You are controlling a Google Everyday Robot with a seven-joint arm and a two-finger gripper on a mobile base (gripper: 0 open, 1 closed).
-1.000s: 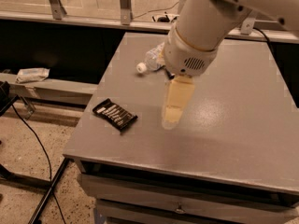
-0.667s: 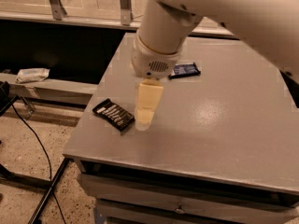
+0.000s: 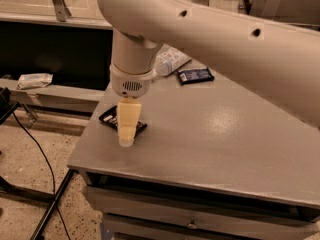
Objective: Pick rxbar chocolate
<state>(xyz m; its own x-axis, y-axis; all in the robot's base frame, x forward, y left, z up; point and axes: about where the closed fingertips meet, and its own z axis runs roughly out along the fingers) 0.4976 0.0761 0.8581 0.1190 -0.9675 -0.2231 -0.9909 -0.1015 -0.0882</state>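
The rxbar chocolate (image 3: 108, 118) is a flat black bar with white lettering, lying near the left edge of the grey table (image 3: 215, 134). My gripper (image 3: 127, 134) hangs from the big white arm and points down right over the bar, covering its middle; only the bar's two ends show on either side. The gripper's tip is a few centimetres above the table top.
A black bar with a dark blue label (image 3: 195, 75) lies at the back of the table. A clear water bottle (image 3: 170, 61) lies on its side behind the arm. The table's left edge drops to the floor with cables (image 3: 35, 144).
The arm has swung left and the gripper has moved from the table's middle to stand over the black bar at the left edge.
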